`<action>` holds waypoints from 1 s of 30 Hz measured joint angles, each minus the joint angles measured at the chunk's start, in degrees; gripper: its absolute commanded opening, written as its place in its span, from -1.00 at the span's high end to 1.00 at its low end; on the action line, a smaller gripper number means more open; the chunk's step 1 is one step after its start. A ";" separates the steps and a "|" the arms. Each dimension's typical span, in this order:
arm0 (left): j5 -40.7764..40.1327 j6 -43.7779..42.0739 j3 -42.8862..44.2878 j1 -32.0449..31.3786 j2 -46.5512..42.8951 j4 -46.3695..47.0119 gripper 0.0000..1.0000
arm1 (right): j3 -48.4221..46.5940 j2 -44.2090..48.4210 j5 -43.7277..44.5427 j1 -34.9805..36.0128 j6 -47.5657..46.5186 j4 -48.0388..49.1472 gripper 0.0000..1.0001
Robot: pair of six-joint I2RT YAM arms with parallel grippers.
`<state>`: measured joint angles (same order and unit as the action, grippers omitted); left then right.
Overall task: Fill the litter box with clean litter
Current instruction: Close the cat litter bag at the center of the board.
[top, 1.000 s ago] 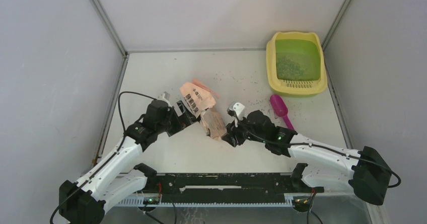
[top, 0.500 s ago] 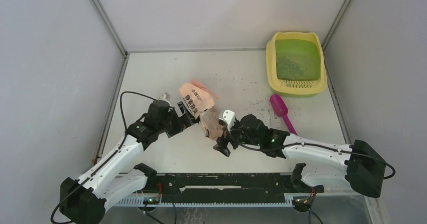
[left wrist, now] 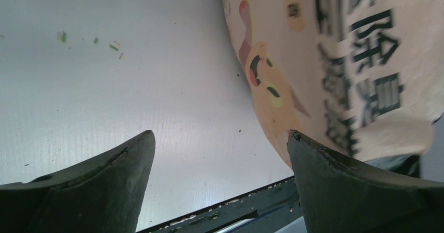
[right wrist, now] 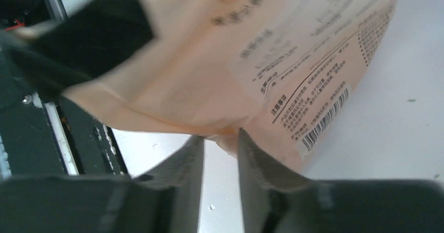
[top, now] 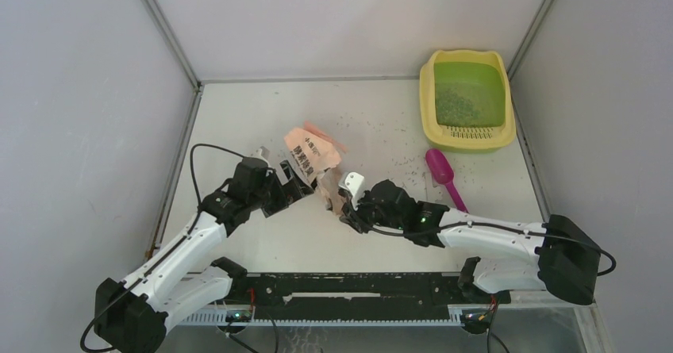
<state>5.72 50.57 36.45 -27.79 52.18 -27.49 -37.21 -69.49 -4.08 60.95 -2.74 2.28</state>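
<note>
Litter box (top: 427,107) sits in the table's (top: 262,123) far right corner, long axis near-to-far, slotted step (top: 474,133) nearest the arms. White table, grey walls (top: 317,20). Left gripper (left wrist: 220,139) gaping beside the bag (top: 313,155); right gripper (right wrist: 220,139) at the bag, grip unclear tbh.

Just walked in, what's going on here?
Both arms are at the peach-pink bag mid-table. The left end effector is open beside it. The right end effector sits narrow at the bag's bottom edge, grip unclear. The litter box at the far right holds some litter, and the magenta scoop lies near it.
</note>
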 measured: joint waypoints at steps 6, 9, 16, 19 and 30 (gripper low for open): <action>0.00 0.00 0.00 0.00 0.09 0.02 -1.00 | -1.36 1.51 2.19 0.17 -0.35 -2.10 1.00; 0.00 0.00 0.00 0.00 0.17 0.00 -1.00 | -1.92 1.73 3.04 0.20 -0.17 -2.78 1.00; 0.00 0.00 0.00 0.00 0.17 0.00 -1.00 | -2.03 6.03 10.08 1.16 -0.24 -6.56 1.00; 0.00 0.00 0.00 0.00 0.17 0.00 -1.00 | -3.30 6.67 15.65 2.32 -0.55 -8.52 1.00; 0.00 0.00 0.00 0.00 0.17 -0.02 -1.00 | -8.15 4.81 36.70 5.66 -0.15 -14.99 1.00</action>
<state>5.72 50.57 36.45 -27.79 52.36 -27.51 -45.36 -64.69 32.62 66.61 -2.90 -12.71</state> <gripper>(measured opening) 0.996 0.006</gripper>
